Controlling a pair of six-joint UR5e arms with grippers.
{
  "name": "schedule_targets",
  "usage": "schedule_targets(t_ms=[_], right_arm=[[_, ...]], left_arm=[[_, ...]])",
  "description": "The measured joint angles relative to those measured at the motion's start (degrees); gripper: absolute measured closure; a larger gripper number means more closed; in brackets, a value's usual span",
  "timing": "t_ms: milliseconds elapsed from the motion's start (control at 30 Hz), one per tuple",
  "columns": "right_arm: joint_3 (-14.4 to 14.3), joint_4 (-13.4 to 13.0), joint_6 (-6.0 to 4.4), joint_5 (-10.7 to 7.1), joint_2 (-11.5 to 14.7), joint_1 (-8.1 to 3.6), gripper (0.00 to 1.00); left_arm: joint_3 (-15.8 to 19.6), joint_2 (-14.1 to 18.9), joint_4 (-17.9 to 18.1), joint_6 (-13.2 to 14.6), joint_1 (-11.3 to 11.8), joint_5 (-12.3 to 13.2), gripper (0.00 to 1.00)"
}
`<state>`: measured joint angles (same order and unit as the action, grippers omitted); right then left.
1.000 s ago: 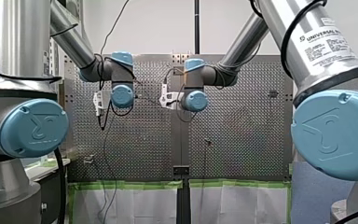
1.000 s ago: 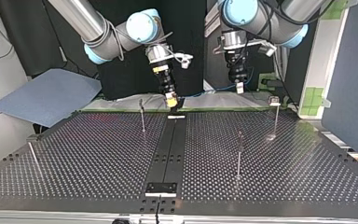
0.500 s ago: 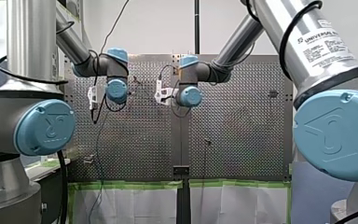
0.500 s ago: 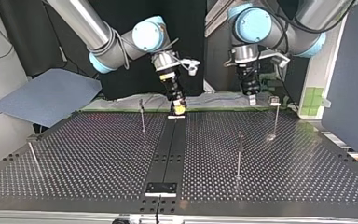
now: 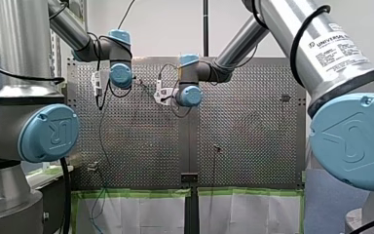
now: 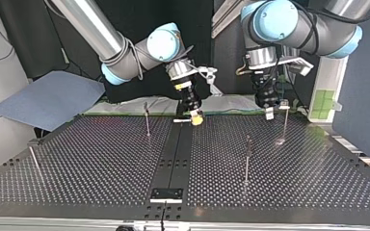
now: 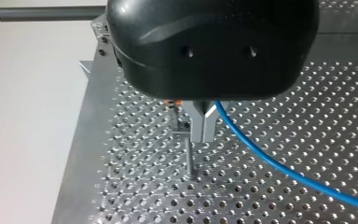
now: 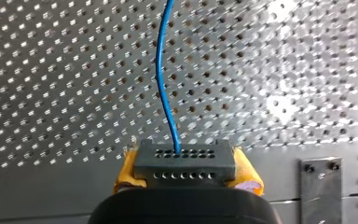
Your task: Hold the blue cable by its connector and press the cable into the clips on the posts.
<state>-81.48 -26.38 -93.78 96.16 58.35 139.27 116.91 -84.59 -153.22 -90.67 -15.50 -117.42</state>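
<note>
Blue cable [image 8: 158, 70] comes out of a grey connector [image 8: 184, 161]. The robot's right gripper [image 8: 186, 171] has its 2 yellow pads [image 8: 127, 170] squeezed tight on the sides of that connector. In the top view it sits low over the back edge of the table [image 6: 101, 163]. Further along the cable, the left gripper [image 7: 201, 127] has 2 metal fingers that look pinched together on it. They are right beside a thin post [image 7: 189, 156] with a small clip [image 7: 181, 128] on top. The cable does not seem to be in that clip yet. It looks light, thin and bendy, so it will likely sag and wiggle if it is held far from the clip. The hard connector is the good place to hold, because it should not squash or slip. The soft part is best held close to the clip and pushed straight in. The 3 other posts [image 6: 247, 154] on the table show no cable on them.
</note>
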Motion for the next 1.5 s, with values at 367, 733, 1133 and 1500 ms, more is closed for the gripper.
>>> schedule_targets(t_ms=[367, 733, 1133, 1500], right_arm=[[3.6, 1.0, -0.64, 0.01, -0.3, -0.35, 1.0], [4.9, 1.5, -2.06, -0.08, -0.6, -1.61, 1.0], [9.0, 3.8, -3.07, -1.97, -3.3, -2.51, 1.0], [12.5, 4.7, -3.8, -2.82, -3.6, -3.02, 1.0]], left_arm=[[-0.3, -3.2, -0.1, -0.3, 0.1, 1.5, 1.0], [-2.5, -4.1, -0.5, -1.4, 1.5, 1.8, 1.0], [-3.7, -6.2, 0.3, -1.9, 3.2, 4.5, 1.0], [-6.8, -7.6, -1.2, -2.6, 3.7, 5.8, 1.0]])
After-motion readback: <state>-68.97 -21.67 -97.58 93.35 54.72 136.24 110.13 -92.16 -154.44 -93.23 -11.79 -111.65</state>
